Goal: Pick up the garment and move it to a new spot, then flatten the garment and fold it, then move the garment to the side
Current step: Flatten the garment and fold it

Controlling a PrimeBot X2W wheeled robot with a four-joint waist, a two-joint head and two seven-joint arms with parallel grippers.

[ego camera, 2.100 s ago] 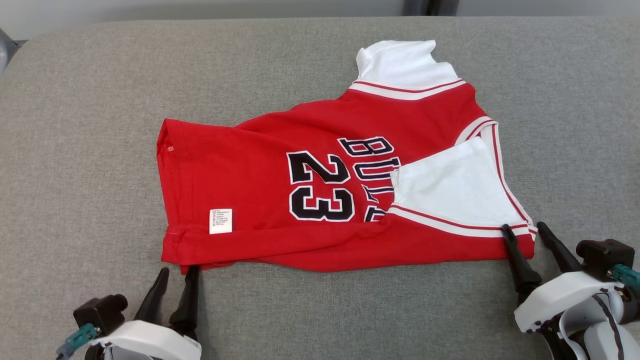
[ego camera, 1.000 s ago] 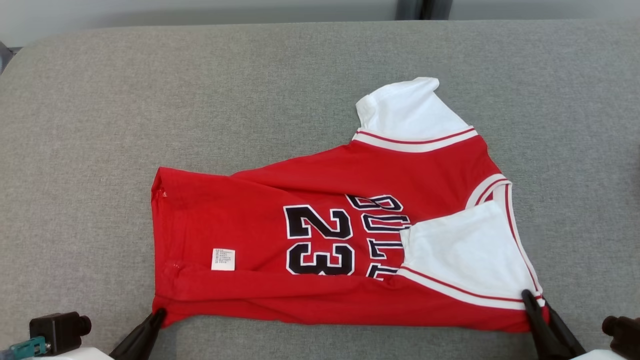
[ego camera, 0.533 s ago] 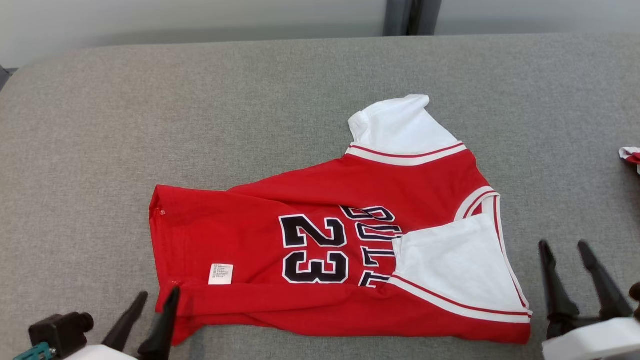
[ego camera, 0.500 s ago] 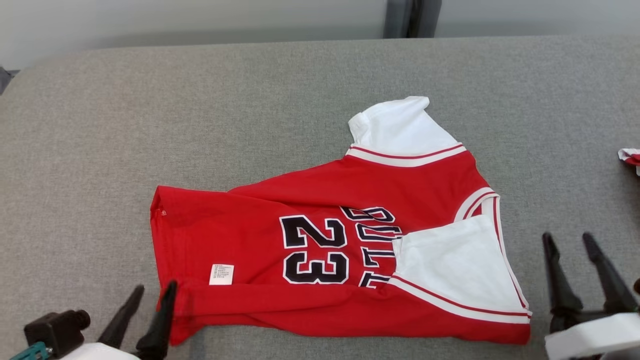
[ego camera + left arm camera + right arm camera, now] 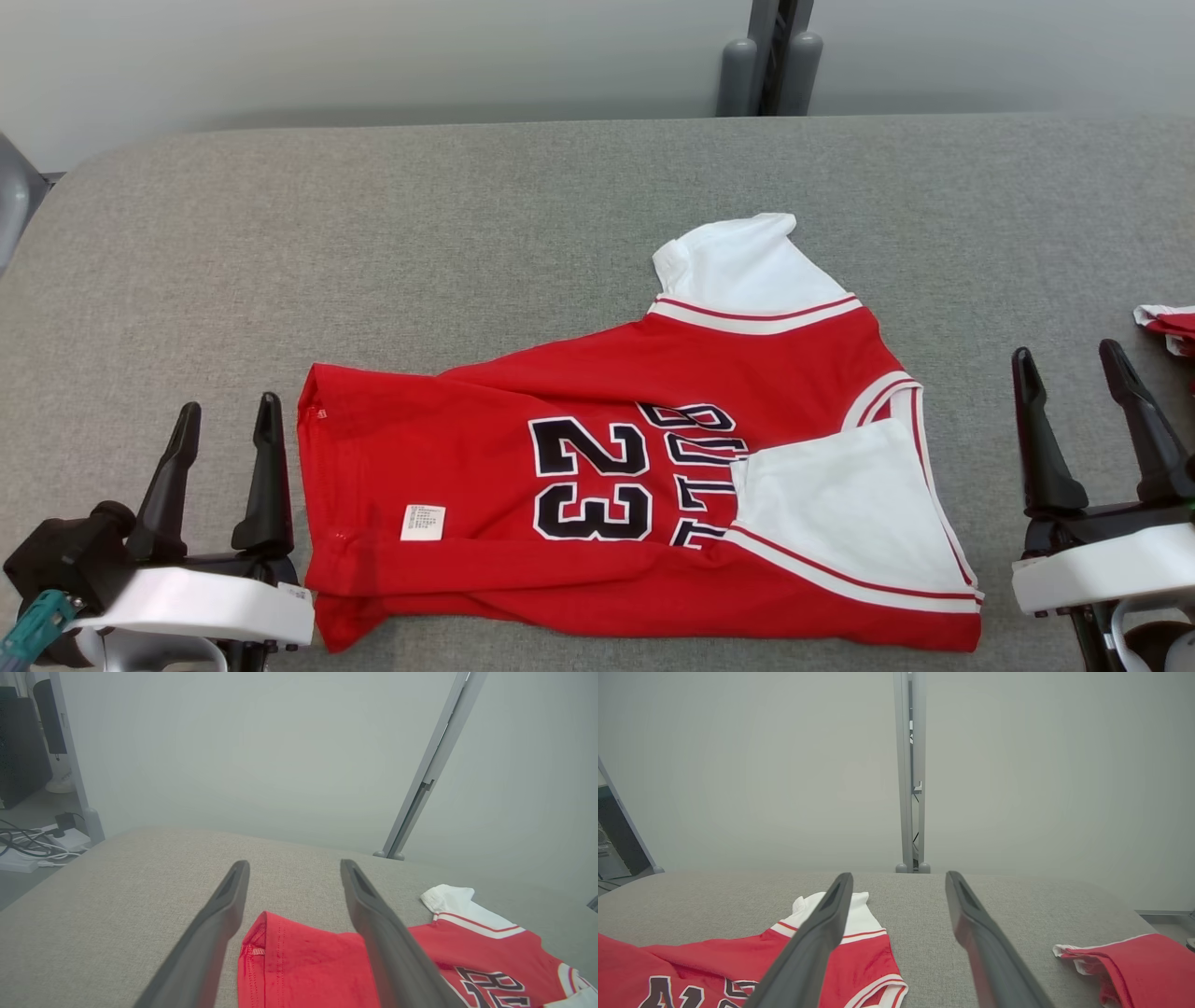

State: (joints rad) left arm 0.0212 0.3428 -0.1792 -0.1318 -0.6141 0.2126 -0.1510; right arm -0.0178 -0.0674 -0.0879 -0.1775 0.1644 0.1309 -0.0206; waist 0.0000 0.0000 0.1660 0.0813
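Drawn back off garment point(image 5: 467, 467), left claw point(image 5: 231, 403) released, right claw point(image 5: 1065, 348) released too.

Red jersey shirt point(image 5: 448, 467), white sleeves with red-striped trim, black white-outlined "BULLS 23" print; grey woven tabletop point(image 5: 373, 233); another red-white cloth point(image 5: 1169, 323) at three o'clock.

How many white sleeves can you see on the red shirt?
2. The far sleeve sticks out past the jersey's top edge; the near sleeve lies folded over the BULLS print.
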